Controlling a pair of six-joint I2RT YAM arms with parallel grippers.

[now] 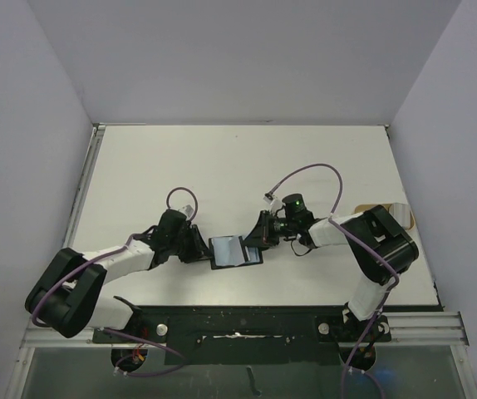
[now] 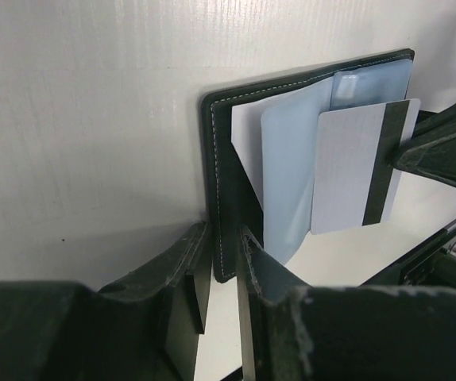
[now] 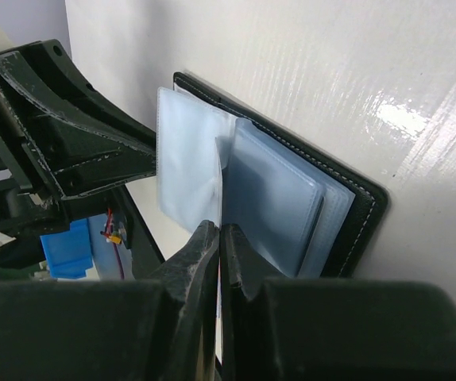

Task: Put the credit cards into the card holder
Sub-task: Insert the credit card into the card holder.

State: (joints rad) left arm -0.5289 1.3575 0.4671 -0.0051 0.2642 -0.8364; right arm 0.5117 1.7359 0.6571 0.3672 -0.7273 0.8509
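L gripper [image 2: 224, 255] clamped on card holder [image 2: 222, 151] cover; R gripper [image 3: 220, 238] pinching a credit card [image 2: 353, 171].
Holder lies open on white table [image 1: 222, 166] btwn both grippers, card edge at the clear sleeves [image 3: 276, 198], not yet in. Risk: card meets a sleeve lip off-angle, buckles the plastic or slips in R pinch; floppy sleeves could close the slot.

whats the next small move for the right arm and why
Probably slide the card deeper into the card holder: the right gripper pinches it, most of it sticks out past the clear sleeves, and the left gripper clamps the cover.
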